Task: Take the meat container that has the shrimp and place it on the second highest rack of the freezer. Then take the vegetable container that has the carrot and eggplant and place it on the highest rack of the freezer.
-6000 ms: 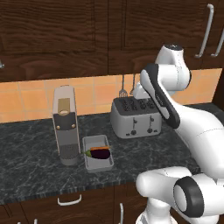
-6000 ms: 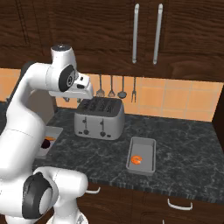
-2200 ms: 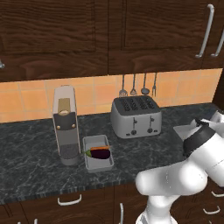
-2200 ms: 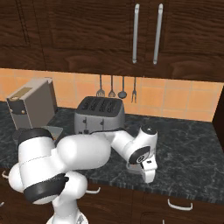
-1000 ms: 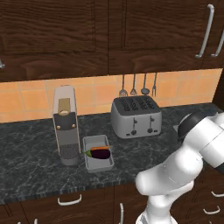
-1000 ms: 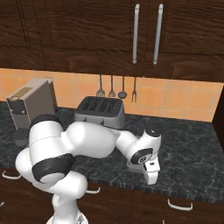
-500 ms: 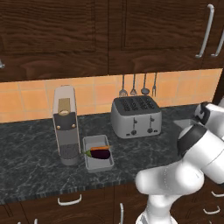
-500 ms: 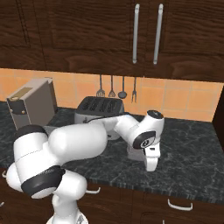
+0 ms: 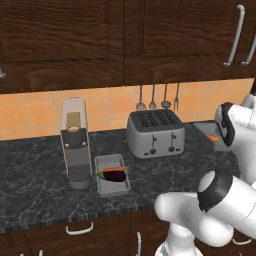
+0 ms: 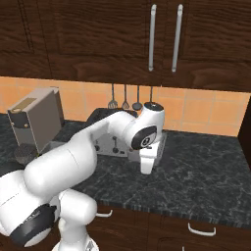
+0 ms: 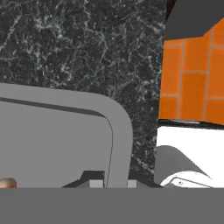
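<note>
The grey meat tray [image 11: 57, 135] with the shrimp [image 9: 213, 138] is lifted off the dark counter [image 9: 45, 185], tilted, right of the toaster [image 9: 155, 133]. The gripper [image 11: 109, 183] is pinched shut on the tray's rim — one fingertip each side of the wall. The white arm bends across from the base, wrist turned down. Further left, the vegetable tray [image 9: 112, 180] holds the eggplant [image 9: 113, 175] and carrot [image 9: 114, 169], beside the coffee machine [image 9: 76, 145].
</note>
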Controlling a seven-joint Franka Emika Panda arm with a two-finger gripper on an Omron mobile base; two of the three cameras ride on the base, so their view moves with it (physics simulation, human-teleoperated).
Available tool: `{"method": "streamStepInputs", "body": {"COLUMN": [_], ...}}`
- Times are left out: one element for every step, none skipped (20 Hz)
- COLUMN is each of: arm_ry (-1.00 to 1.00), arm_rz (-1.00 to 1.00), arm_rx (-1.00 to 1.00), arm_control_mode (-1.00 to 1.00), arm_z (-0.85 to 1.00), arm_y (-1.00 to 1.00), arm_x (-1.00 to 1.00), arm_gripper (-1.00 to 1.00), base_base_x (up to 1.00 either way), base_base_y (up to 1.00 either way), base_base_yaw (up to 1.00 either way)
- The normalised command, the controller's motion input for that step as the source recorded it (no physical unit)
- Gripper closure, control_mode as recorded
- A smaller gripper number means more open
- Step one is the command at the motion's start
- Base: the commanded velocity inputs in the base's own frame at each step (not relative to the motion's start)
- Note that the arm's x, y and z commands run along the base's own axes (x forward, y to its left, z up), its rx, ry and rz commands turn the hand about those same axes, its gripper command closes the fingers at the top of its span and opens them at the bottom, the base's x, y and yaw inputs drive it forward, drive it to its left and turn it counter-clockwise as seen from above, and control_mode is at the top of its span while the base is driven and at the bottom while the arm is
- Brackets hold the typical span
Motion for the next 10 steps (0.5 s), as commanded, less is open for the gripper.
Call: {"method": "streamStepInputs", "body": {"arm_ry": [-0.01, 0.0, -0.01, 0.0, 0.0, 0.0, -0.01, 0.0, 0.0, 0.0], "arm_rz": [-0.23, -0.22, -0.21, -0.14, -0.09, -0.04, -0.01, 0.0, 0.0, 0.0], "arm_rx": [-0.03, -0.04, -0.02, 0.0, 0.0, 0.0, 0.0, 0.0, 0.0, 0.0], "arm_control_mode": [-1.0, -1.0, -1.0, -1.0, -1.0, -1.0, -1.0, -1.0, -1.0, -1.0], "arm_z": [0.59, 0.6, 0.63, 0.65, 0.66, 0.64, 0.64, 0.6, 0.54, 0.5], "arm_y": [0.89, 0.95, 0.9, 0.77, 0.82, 0.84, 0.8, 0.83, 0.84, 0.85], "arm_x": [-0.07, -0.01, -0.05, -0.27, -0.31, -0.36, -0.42, -0.24, -0.11, -0.1], "arm_gripper": [1.0, 1.0, 1.0, 1.0, 1.0, 1.0, 1.0, 1.0, 1.0, 1.0], "base_base_x": [0.0, 0.0, 0.0, 0.0, 0.0, 0.0, 0.0, 0.0, 0.0, 0.0], "base_base_y": [0.0, 0.0, 0.0, 0.0, 0.0, 0.0, 0.0, 0.0, 0.0, 0.0], "base_base_yaw": [0.0, 0.0, 0.0, 0.0, 0.0, 0.0, 0.0, 0.0, 0.0, 0.0]}}
